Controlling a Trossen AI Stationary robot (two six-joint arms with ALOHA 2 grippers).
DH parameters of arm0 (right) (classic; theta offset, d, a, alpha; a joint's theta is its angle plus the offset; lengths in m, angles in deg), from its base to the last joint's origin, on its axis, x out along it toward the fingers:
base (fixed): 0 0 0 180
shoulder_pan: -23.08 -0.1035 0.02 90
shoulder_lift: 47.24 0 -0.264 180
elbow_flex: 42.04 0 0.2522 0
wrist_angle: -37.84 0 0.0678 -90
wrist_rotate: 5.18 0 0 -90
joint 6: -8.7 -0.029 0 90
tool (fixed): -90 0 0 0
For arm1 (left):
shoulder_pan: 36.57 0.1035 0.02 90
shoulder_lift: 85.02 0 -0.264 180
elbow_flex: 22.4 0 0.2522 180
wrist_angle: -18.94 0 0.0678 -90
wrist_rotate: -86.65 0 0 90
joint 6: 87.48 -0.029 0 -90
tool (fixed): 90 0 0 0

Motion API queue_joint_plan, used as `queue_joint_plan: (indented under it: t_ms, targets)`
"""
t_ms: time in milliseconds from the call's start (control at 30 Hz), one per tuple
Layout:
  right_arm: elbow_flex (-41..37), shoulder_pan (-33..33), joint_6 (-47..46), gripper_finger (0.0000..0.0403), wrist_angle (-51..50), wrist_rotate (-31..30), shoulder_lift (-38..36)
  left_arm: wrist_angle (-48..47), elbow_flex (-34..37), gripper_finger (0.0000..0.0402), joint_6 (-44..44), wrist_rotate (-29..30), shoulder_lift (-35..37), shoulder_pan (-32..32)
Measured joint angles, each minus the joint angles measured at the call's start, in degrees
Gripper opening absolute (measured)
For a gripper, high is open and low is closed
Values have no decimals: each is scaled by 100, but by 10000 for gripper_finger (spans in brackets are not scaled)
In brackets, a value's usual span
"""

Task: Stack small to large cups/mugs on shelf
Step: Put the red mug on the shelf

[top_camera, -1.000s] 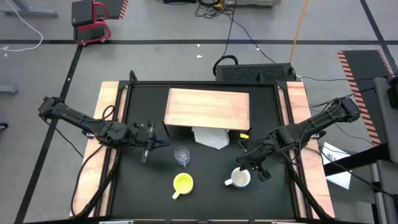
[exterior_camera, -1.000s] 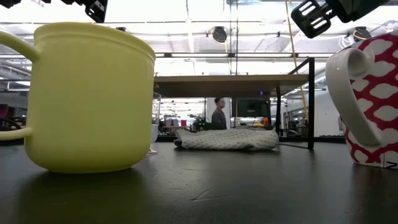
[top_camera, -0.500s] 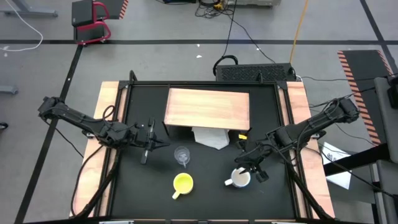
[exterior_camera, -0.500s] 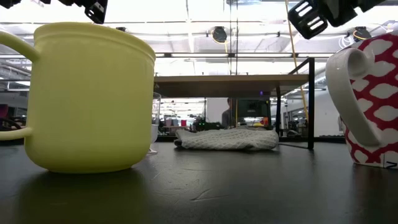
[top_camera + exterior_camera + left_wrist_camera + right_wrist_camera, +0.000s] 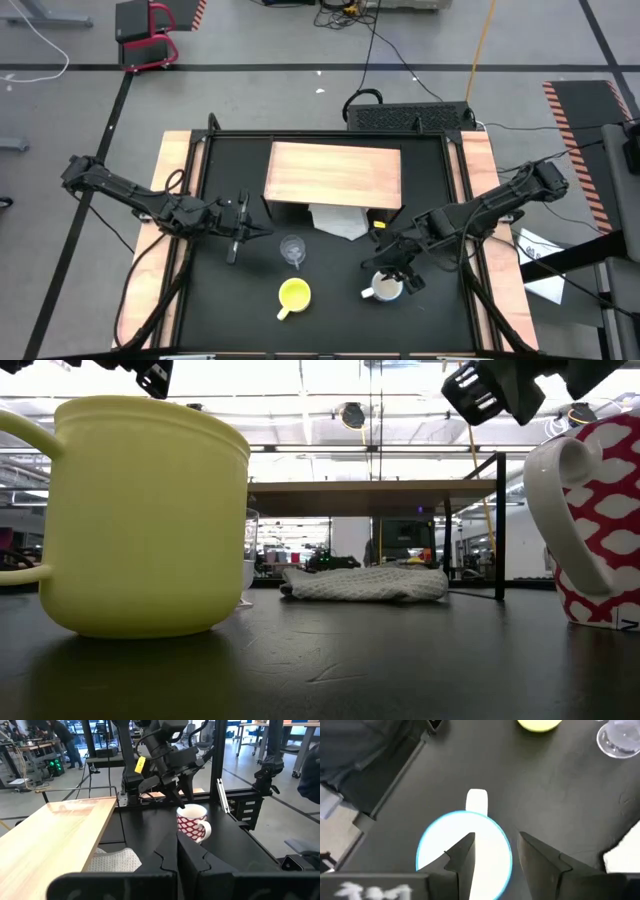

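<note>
1. In the low view the yellow mug (image 5: pixel 140 520) is cut off at the picture's edge, and the white mug (image 5: pixel 590 520), patterned red and white on its outside, is cut off at the opposite edge. The clear glass cup (image 5: pixel 249 560) is mostly hidden behind the yellow mug there.
2. The white cloth (image 5: pixel 338 221) is partly covered by the shelf (image 5: pixel 333 173) in the high view; in the low view it is seen lying under the shelf top.
3. The table (image 5: pixel 330 310) has a black top with light wooden strips along its sides. A grey floor with cables and taped lines surrounds it, and a large room with benches and ceiling lights is seen beyond.
4. The shelf stands at the far middle of the table. The glass cup stands on the table just in front of the shelf's left part, the yellow mug (image 5: pixel 294 294) further forward of it, and the white mug (image 5: pixel 385 288) to the right of the yellow mug, well apart from it.
5. The right pincer (image 5: pixel 392 262) is held directly above the white mug, its fingers (image 5: pixel 465 855) moderately parted over the mug's rim in the right wrist view. Nothing is held, and contact with the rim cannot be made out.
6. The left pincer (image 5: pixel 240 226) is held to the left of the glass cup, its fingers pressed together and empty.
</note>
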Motion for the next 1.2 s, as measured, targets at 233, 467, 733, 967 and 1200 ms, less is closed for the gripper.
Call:
queue_joint_plan:
  t_ms: [233, 467, 733, 967, 1200]
  targets:
    - [227, 33, 301, 138, -531, -29, 327, -37, 0, 0, -1, -35, 0, 0]
    - [227, 29, 447, 137, -666, -311, 394, -180, 0, 0, 6, -36, 0, -2]
    - [200, 27, 423, 137, -649, -292, 441, -186, 0, 0, 17, -42, 0, -2]
    - [166, 28, 377, 137, -572, -289, 490, -188, 0, 1, 21, -44, 0, -2]
    - [85, 27, 401, 137, -552, -273, 490, -240, 0, 0, 48, -81, 0, -2]
